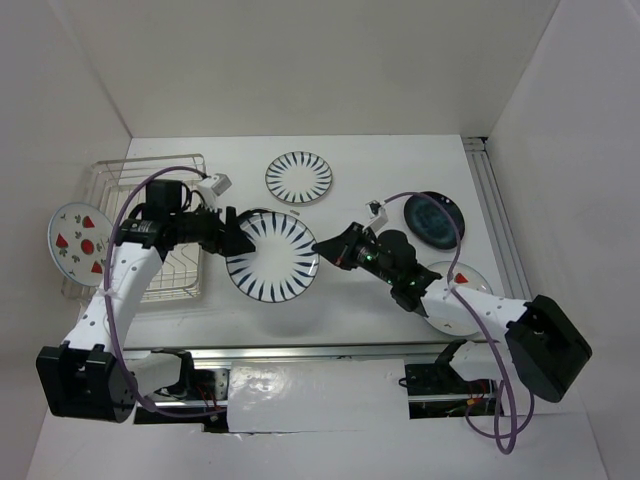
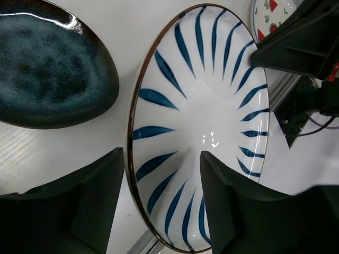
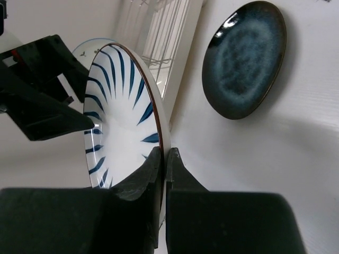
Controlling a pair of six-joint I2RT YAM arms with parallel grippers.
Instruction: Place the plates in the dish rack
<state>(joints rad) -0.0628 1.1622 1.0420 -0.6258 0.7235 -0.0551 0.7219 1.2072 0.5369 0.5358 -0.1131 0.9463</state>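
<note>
A white plate with dark blue radial stripes [image 1: 272,258] is held tilted above the table between both arms. My right gripper [image 1: 322,247] is shut on its right rim; in the right wrist view [image 3: 164,153] the fingers pinch the plate's edge [image 3: 119,121]. My left gripper [image 1: 240,238] is open, and its fingers [image 2: 95,196] straddle the left rim [image 2: 206,116] with gaps on both sides. The wire dish rack [image 1: 182,272] stands at the left. A second striped plate [image 1: 299,177] lies at the back.
A dark blue plate [image 1: 434,219] lies at the right and another shows in the left wrist view [image 2: 47,63] and the right wrist view [image 3: 244,55]. One watermelon plate [image 1: 78,240] sits at the rack's left side. Another [image 1: 462,283] lies under my right arm.
</note>
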